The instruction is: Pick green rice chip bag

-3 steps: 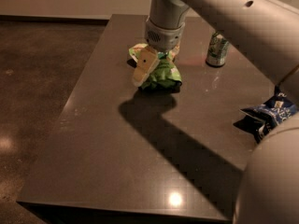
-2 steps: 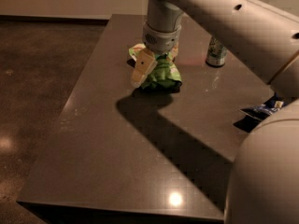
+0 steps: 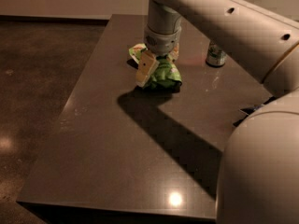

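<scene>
The green rice chip bag (image 3: 164, 76) lies crumpled on the dark table (image 3: 117, 139), near its far middle. A pale corner of the bag sticks out to the left behind the wrist. My gripper (image 3: 156, 73) comes straight down onto the bag from above. One tan finger (image 3: 145, 68) presses the bag's left side and the other finger is hidden behind the bag. The bag is bunched up between them and still rests on the table.
A green-and-white drink can (image 3: 216, 55) stands at the far right of the table. A sliver of a dark blue chip bag (image 3: 252, 110) shows at the right edge, mostly hidden by my arm. The table's left edge drops to a dark floor (image 3: 37, 78).
The gripper stays at the bag. My arm has swung further across the view and now covers most of the dark blue bag at the right.
</scene>
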Controlling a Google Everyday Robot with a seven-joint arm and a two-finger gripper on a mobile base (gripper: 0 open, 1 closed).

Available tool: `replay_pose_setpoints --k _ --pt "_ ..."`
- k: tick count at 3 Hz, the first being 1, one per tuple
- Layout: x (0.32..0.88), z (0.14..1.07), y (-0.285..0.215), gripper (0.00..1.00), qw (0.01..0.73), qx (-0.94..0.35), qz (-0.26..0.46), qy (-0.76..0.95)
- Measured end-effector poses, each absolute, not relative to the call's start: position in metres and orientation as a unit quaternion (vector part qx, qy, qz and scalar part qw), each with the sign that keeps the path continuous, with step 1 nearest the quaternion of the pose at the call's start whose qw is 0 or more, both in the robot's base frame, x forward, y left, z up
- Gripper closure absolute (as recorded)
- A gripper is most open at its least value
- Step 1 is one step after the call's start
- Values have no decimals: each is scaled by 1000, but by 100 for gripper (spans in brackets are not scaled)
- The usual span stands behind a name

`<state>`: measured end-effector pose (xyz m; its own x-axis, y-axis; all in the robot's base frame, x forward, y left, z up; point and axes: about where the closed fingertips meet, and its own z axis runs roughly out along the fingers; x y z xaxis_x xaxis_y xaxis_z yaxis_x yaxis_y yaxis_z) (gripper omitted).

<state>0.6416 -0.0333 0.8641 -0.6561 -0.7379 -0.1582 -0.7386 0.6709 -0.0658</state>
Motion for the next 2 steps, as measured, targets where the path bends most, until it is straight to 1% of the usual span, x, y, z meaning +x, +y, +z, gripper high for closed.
replay_pose_setpoints --k 2 --pt "633 884 -38 62 105 -413 3 905"
